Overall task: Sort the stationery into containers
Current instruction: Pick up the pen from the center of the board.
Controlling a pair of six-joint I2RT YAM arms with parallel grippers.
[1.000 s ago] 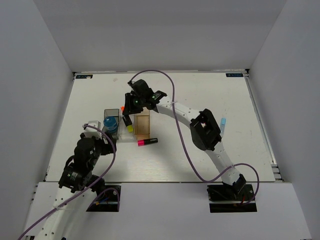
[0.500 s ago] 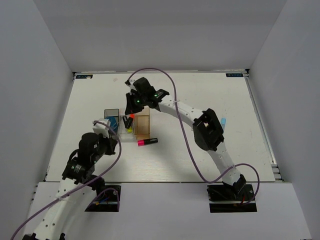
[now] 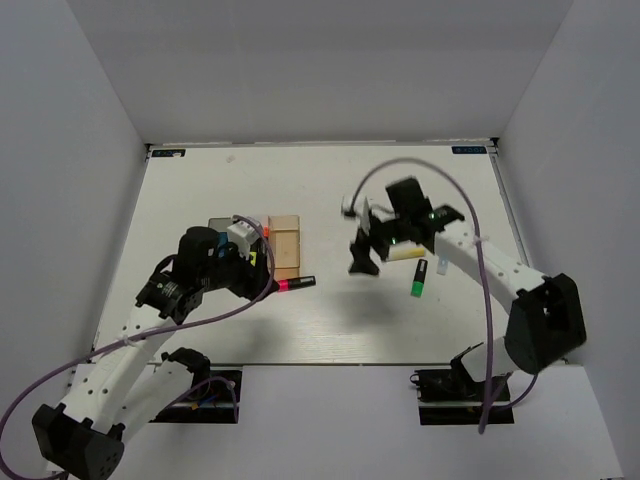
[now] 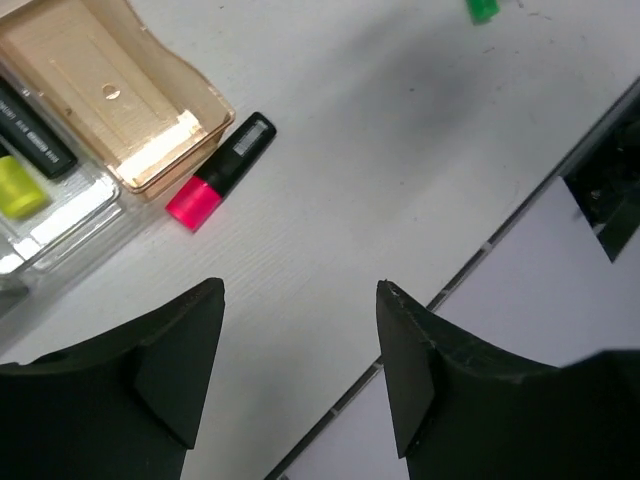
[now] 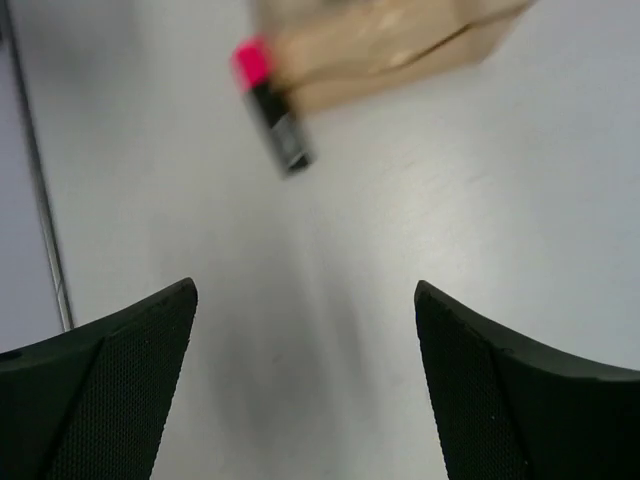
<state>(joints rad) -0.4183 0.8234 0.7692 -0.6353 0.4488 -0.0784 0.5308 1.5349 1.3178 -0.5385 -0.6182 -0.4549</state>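
Observation:
The containers stand in a row at mid-left: a dark grey bin [image 3: 218, 225], a clear bin [image 4: 62, 205] and a tan bin [image 3: 285, 243] [image 4: 110, 90] [image 5: 390, 40]. The clear bin holds a yellow-capped highlighter [image 4: 20, 187] and a black one [image 4: 35, 130]. A pink-capped highlighter [image 3: 295, 284] [image 4: 222, 167] [image 5: 268, 105] lies on the table against the tan bin's near corner. A green-capped highlighter [image 3: 417, 278] [image 4: 482, 9] and a pale yellow stick [image 3: 400, 256] lie to the right. My left gripper [image 3: 252, 272] [image 4: 300, 290] hovers open over the bins' near side. My right gripper [image 3: 362, 248] [image 5: 305, 290] hangs open and empty right of the pink highlighter.
The table's near edge with a dark seam [image 4: 470, 265] runs just in front of my left gripper. White walls enclose the table on three sides. Purple cables loop above both arms.
My right gripper left the bins, swung right to mid-table and opened. My left arm reached further right, over the bins' near side. The stick and green highlighter are now uncovered.

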